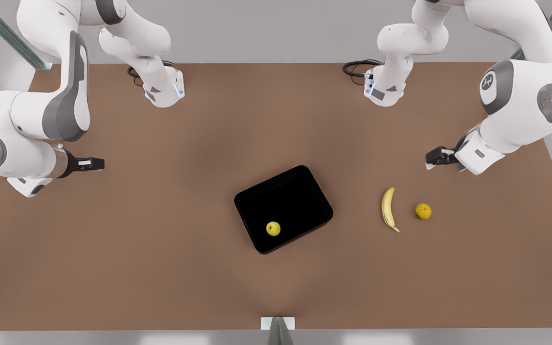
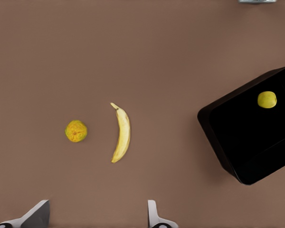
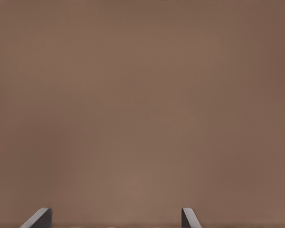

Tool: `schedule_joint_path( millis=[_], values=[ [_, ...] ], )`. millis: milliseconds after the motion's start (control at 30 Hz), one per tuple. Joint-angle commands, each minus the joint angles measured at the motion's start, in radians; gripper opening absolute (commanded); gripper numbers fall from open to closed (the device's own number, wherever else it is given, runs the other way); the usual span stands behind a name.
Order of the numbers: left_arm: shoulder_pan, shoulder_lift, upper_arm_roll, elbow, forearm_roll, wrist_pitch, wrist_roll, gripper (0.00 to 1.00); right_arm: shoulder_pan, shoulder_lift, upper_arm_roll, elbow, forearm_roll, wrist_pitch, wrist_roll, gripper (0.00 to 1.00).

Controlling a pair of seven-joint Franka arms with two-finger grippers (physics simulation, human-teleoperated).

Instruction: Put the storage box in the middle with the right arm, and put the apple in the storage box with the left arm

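Note:
The glossy black storage box (image 1: 300,191) lies turned at an angle in the middle of the brown table. The yellow-green apple (image 1: 273,228) rests inside it, close to one corner. The left wrist view has the storage box (image 2: 247,137) at one side with the apple (image 2: 267,99) in it. My left gripper (image 1: 436,157) hangs at the front view's right, above and away from the box; its fingers (image 2: 38,216) stand wide apart, so it is open and holds nothing. My right gripper (image 1: 91,164) waits at the front view's left, also open with nothing held, its fingertips (image 3: 40,218) over bare table.
A banana (image 1: 388,209) and a mottled orange-yellow round fruit (image 1: 423,211) lie on the table to the front view's right of the box, just below my left gripper. Cables (image 1: 360,67) coil at the back by the arm bases. A grey mount (image 1: 278,328) sits at the near edge.

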State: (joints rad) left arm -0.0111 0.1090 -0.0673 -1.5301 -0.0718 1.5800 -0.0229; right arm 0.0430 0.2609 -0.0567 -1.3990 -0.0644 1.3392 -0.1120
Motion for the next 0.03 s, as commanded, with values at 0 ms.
schedule_joint_path(
  millis=[0],
  values=[
    [-0.006, 0.001, 0.0, 0.001, 0.012, -0.002, 0.0, 1.0, 0.0, -0.002, 0.0, 0.0, 0.0, 0.0, 0.0, 1.0]
  ],
)
